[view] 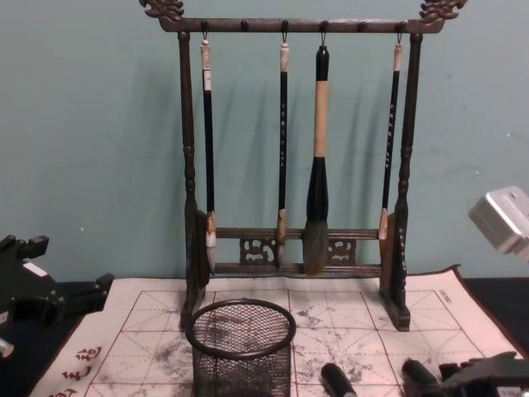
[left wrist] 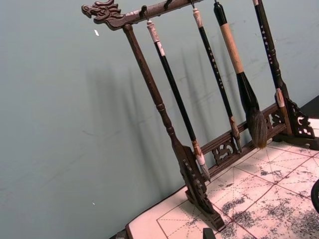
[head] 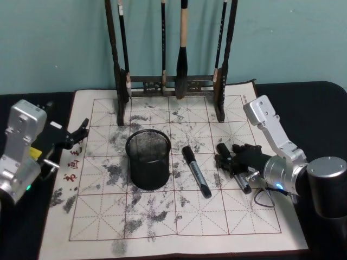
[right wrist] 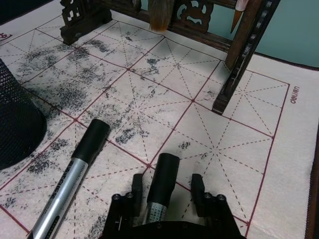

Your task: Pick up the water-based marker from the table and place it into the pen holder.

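Loosely straddling the water-based marker [right wrist: 164, 170], right gripper [right wrist: 167, 185] fingers [right wrist: 197, 187] spread, not yet pinching; likely light, rigid, slick: clamp mid-barrel. Left gripper [head: 76, 135] parked aside, splayed, empty.

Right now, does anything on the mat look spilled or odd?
Nothing tipped: the holder stands upright. The mat is ink-smudged. Two markers lie there: a free marker beside the holder, a second marker between the right gripper's open fingers. Left gripper idles at the mat's left edge.

Brush rack [head: 149, 84] top cut in head view; pen holder [view: 240, 376] base cut in chest view; marker [right wrist: 163, 169] rear hidden under right gripper [right wrist: 167, 181].
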